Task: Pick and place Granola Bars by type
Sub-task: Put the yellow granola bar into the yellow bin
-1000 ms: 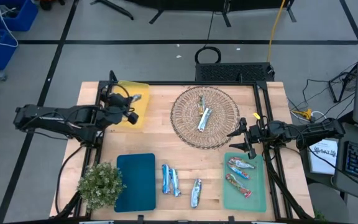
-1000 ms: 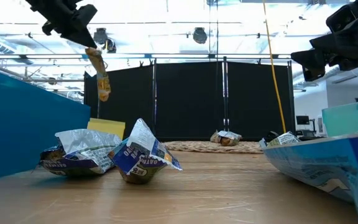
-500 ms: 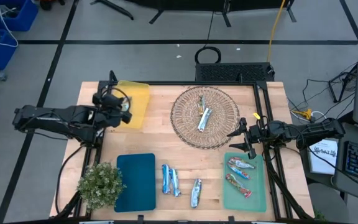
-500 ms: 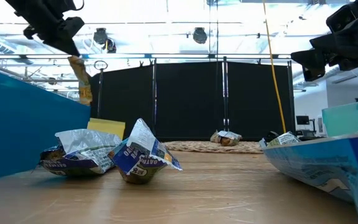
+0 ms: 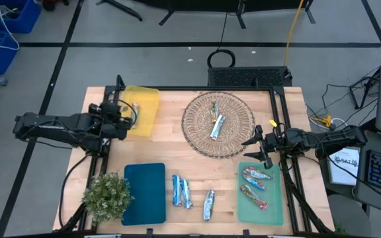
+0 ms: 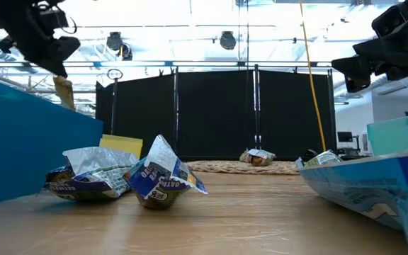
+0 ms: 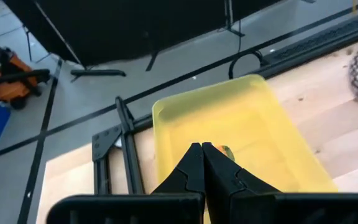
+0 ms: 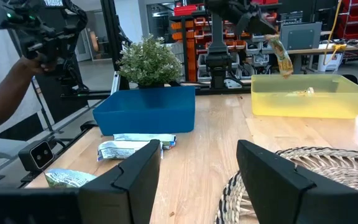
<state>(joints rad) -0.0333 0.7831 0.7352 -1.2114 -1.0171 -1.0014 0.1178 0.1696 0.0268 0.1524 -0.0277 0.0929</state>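
Observation:
My left gripper [image 5: 124, 115] hangs in the air over the left rim of the yellow bin [image 5: 142, 110], shut on a gold-orange granola bar [image 8: 283, 57] that dangles below it [image 6: 64, 91]. A small piece lies inside the yellow bin [image 8: 302, 93]. Two bars lie in the wicker basket [image 5: 217, 124], three on the bare wood [image 5: 189, 195] by the near edge, and three in the green tray [image 5: 270, 210]. My right gripper [image 8: 197, 180] is open and waits above the table's right side [image 5: 261, 149], between the basket and the green tray. My left gripper pinches the granola bar by its top end [image 8: 273, 40] between the two shut fingers [image 7: 202, 152], which point more forward than down. The bar is lifted clear and hangs slack below the fingertips, its lower end [image 6: 65, 99] free in the air.
A teal bin [image 5: 144, 193] and a small potted plant [image 5: 107, 196] stand at the near left corner. Bare wood lies between the yellow bin and the basket. A person's arm [image 8: 14, 81] shows beyond the table's edge.
My left gripper has drawn back toward the table's left edge, from over the middle of the yellow bin to its left rim. It has stayed shut, and the bar has swung along below it. My right arm has kept still.

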